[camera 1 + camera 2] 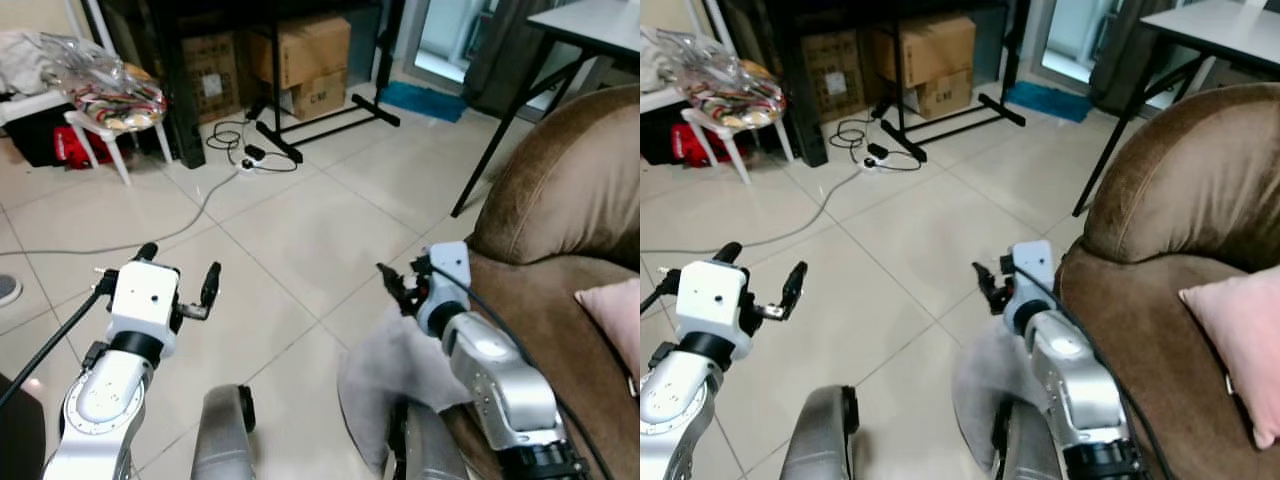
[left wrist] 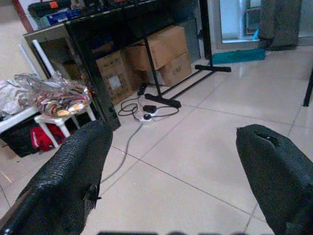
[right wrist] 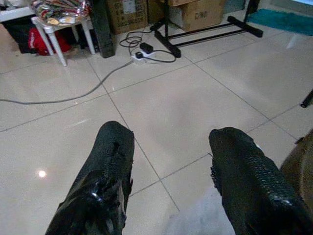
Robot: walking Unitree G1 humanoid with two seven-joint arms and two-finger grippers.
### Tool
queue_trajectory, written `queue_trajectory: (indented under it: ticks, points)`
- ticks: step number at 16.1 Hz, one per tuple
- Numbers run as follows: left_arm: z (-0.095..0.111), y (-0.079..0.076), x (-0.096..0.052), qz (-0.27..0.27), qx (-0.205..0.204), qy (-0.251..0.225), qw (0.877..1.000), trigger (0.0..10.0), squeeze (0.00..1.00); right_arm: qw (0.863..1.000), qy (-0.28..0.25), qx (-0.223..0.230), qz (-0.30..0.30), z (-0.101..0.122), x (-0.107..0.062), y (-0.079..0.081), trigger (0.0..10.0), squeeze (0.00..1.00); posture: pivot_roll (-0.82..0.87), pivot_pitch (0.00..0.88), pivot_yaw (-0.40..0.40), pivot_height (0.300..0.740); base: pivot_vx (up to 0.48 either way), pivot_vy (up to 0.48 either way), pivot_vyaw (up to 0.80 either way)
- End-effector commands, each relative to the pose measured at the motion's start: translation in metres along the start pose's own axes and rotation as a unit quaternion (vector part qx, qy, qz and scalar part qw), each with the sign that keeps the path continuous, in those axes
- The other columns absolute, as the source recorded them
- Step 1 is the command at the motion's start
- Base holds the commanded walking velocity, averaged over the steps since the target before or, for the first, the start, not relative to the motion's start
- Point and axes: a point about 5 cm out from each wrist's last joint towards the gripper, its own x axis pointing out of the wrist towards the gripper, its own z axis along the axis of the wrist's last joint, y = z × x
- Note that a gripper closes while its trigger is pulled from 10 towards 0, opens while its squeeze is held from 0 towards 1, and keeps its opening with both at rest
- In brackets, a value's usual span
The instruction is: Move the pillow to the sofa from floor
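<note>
Seeing loads of open floor [image 1: 300, 230] straight ahead, nothing blocking there. Getting crowded by the sofa [image 1: 1180, 200] on the right, with a table leg [image 1: 495, 150] beyond.

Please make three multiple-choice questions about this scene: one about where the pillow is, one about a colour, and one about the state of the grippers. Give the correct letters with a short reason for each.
1. Where does the pink pillow lie?
A. on the tiled floor
B. on the brown sofa
C. on the white plastic chair

2. What colour is the mat by the doorway?
A. teal
B. red
C. yellow

3. How are the two grippers?
A. both shut on the pillow
B. left open, right holding a cable
C. both open and empty

Answers: B, the pillow rests on the sofa seat. A, the mat is teal. C, the left gripper and right gripper each show spread fingers with nothing held between.
</note>
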Motion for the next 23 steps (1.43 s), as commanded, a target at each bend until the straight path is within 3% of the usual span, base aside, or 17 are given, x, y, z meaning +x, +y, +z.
queue_trajectory:
  ticks: [1,7,10,11,12,14,16,21,22,23]
  points:
    - [-0.002,-0.004,-0.001,-0.005,0.003,0.005,1.000,10.0,0.24,1.000,0.014,0.001,-0.001,-0.005,0.000,-0.003,10.0,0.00,0.05,0.000,-0.041,0.506,0.000,0.000,0.00]
    - [-0.006,-0.003,-0.002,-0.030,0.026,0.019,0.999,10.0,0.25,0.998,0.053,0.029,-0.022,-0.022,0.020,-0.012,10.0,0.00,0.07,0.000,-0.046,0.446,0.000,0.000,0.00]
    - [-0.004,0.001,-0.005,-0.055,0.036,0.023,0.998,10.0,0.25,0.998,0.055,0.005,-0.034,-0.024,0.038,-0.014,10.0,0.00,0.10,0.000,-0.054,0.431,0.000,0.000,0.00]
    - [-0.001,-0.001,-0.005,-0.092,0.023,0.022,0.995,10.0,0.25,0.997,0.046,0.018,-0.055,-0.022,0.046,-0.019,10.0,1.00,0.11,0.000,-0.055,0.431,0.000,0.000,0.00]
    - [0.001,-0.006,-0.008,-0.144,0.017,0.024,0.989,10.0,0.25,0.996,0.036,0.020,-0.081,-0.019,0.052,-0.026,10.0,1.00,0.11,0.000,-0.055,0.431,0.000,0.000,0.00]
    - [0.002,-0.012,-0.012,-0.191,0.011,0.029,0.981,10.0,0.25,0.993,0.035,0.006,-0.109,-0.018,0.057,-0.034,10.0,1.00,0.12,0.000,-0.055,0.431,0.000,0.000,0.00]
    - [0.006,-0.025,-0.022,-0.267,-0.006,0.033,0.963,10.0,0.25,0.983,0.067,-0.040,-0.167,-0.021,0.059,-0.052,10.0,1.00,0.13,0.000,-0.054,0.431,0.000,0.000,0.00]
    - [0.008,-0.028,-0.032,-0.306,-0.012,0.049,0.951,10.0,0.25,0.969,0.123,-0.074,-0.200,-0.032,0.058,-0.066,10.0,1.00,0.15,0.013,-0.048,0.431,0.000,0.000,0.00]
    - [0.009,-0.026,-0.034,-0.310,-0.011,0.054,0.949,10.0,0.25,0.965,0.147,-0.074,-0.202,-0.041,0.055,-0.068,10.0,0.19,0.16,0.032,-0.043,0.431,0.000,0.000,0.00]
    - [0.009,-0.024,-0.036,-0.312,-0.010,0.057,0.948,10.0,0.25,0.962,0.160,-0.070,-0.208,-0.046,0.052,-0.070,10.0,0.00,0.16,0.039,-0.041,0.431,0.000,0.000,0.00]
